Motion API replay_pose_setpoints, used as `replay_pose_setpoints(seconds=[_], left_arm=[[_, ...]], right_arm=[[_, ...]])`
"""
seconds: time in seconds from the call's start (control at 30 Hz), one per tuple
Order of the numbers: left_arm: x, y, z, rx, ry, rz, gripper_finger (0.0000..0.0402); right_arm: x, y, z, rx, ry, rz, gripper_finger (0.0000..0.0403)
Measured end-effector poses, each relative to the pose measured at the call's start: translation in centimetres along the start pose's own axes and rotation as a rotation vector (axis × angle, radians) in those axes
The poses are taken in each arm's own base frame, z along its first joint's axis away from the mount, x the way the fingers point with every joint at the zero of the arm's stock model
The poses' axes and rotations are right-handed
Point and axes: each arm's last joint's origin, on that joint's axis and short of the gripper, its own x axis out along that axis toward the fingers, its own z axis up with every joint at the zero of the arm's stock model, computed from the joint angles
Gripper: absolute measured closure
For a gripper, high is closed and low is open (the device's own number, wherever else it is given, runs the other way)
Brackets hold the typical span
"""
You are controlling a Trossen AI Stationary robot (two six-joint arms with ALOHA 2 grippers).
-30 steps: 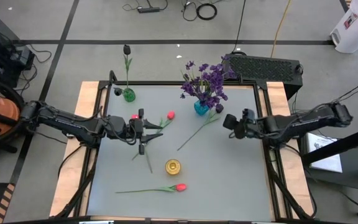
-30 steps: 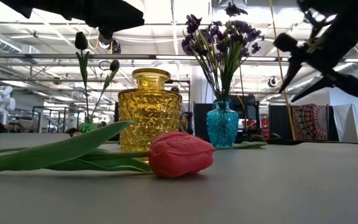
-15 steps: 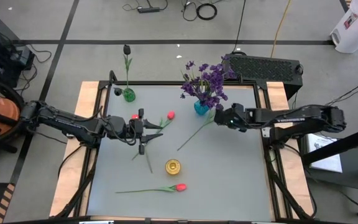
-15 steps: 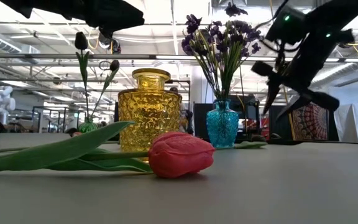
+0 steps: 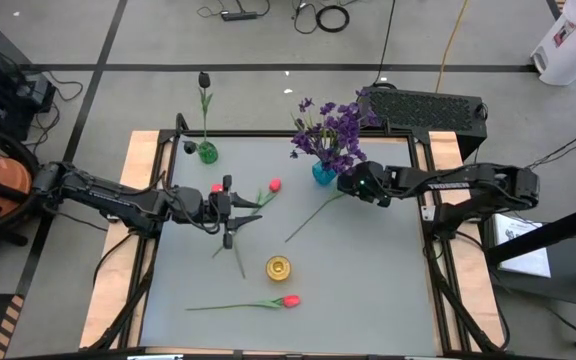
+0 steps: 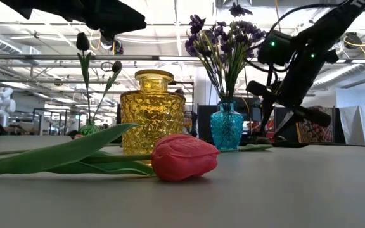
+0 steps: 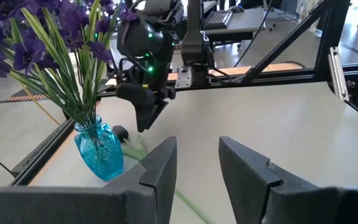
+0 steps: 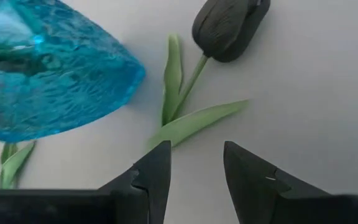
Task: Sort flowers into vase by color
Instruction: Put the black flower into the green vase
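A near-black tulip (image 8: 229, 25) lies on the table beside the blue vase (image 5: 322, 174), which holds the purple flowers (image 5: 330, 130). Its stem (image 5: 313, 215) runs toward the table's middle. My right gripper (image 5: 348, 185) is open, tipped down just over the tulip's leaves (image 8: 188, 121), touching nothing. My left gripper (image 5: 240, 205) is open and empty left of centre, among red-pink tulips (image 5: 274, 185). Another red-pink tulip (image 5: 288, 300) lies near the front. A green vase (image 5: 207, 152) holds two near-black tulips (image 5: 204, 79). The yellow vase (image 5: 278, 267) holds no flowers.
Stems and leaves (image 5: 236, 250) lie on the table under and beside my left gripper. A black box (image 5: 423, 108) sits behind the table's far right corner. The grey table top (image 5: 368, 280) shows bare between the yellow vase and the right edge.
My right gripper has moved toward the table's left, to the blue vase and the lying near-black tulip. It has come down and tipped its fingers toward the table, staying open.
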Motion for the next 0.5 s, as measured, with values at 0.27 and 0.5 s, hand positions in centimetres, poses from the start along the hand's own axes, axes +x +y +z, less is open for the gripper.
replay_pose_setpoints(seconds=[0.27,0.5], left_arm=[[0.0,0.0,0.0,0.0,0.003,0.0,0.0275],[0.0,0.0,0.0,-0.003,0.004,0.0,0.0275]], right_arm=[[0.9,0.0,0.8,0.025,-0.027,-0.006,0.0264],[1.7,0.1,1.7,0.029,-0.052,-0.001,0.0264]])
